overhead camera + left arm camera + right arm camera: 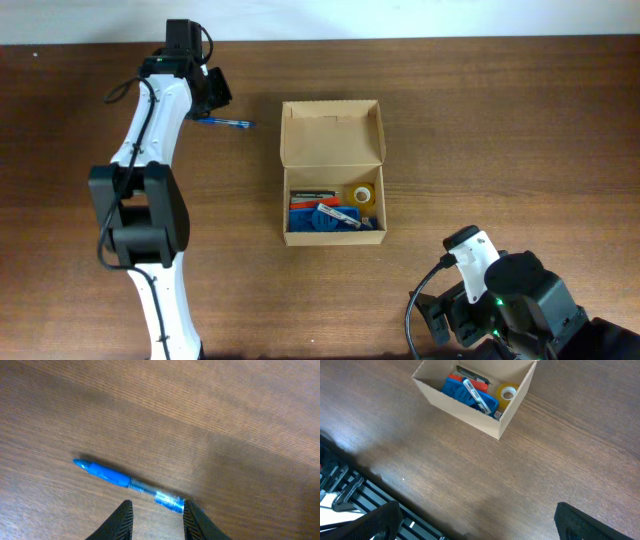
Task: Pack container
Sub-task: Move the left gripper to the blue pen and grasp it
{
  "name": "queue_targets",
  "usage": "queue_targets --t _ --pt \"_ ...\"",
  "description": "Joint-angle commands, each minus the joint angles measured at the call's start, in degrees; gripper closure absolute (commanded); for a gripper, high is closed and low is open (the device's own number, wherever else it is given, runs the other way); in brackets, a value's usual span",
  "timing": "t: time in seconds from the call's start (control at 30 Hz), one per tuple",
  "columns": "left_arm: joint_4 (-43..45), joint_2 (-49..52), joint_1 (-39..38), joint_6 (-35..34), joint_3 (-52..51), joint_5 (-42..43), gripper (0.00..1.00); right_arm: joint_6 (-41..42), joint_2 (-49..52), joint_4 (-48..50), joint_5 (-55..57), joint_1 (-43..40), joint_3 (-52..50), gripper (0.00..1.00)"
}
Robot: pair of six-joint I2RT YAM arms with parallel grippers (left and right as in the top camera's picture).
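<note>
Upper left of the overhead view: left gripper [156, 510] low over the table [500, 120], jaws narrowly apart and holding nothing; blue pen [225, 122] lies flat just right of it, its clear end beside the right fingertip, contact not clear; centre of frame: cardboard box [335, 237], lid flap open and standing toward the top edge; inside, blue items [320, 220] on the left, tape roll [362, 194] in the right corner; lower right: right gripper [476, 507], jaws wide and empty, well apart from the box.
</note>
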Motion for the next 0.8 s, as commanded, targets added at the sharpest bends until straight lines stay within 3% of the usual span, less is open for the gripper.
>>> queue_targets --t 0.0,0.07,0.13,0.3,0.53,0.63,0.77 --pt "-2.6 3.5 -0.1 -2.4 1.5 1.9 0.68 0.7 -0.4 0.2 0.7 0.1 0.5 0.01" --pt "-3.2 4.0 -0.1 -2.6 1.5 1.9 0.63 0.7 -0.4 0.2 0.7 0.1 0.5 0.01" --pt "-3.2 4.0 -0.1 -5.3 1.5 1.9 0.52 0.7 -0.4 0.2 0.7 0.1 0.5 0.01" --pt "-1.9 4.0 -0.2 -5.2 1.5 4.6 0.02 0.7 -0.4 0.2 0.7 0.1 0.5 0.01" --pt "0.5 4.0 -0.8 -5.6 1.5 8.4 0.0 0.7 -0.4 0.2 0.7 0.1 0.5 0.01" --pt "-5.3 4.0 -1.1 -24.0 1.6 -1.9 0.0 0.7 -0.4 0.2 0.7 0.1 0.5 0.01" --pt "-9.9 4.0 -1.5 -34.7 2.3 -4.5 0.0 0.7 -0.4 0.2 0.7 0.1 0.5 0.01"
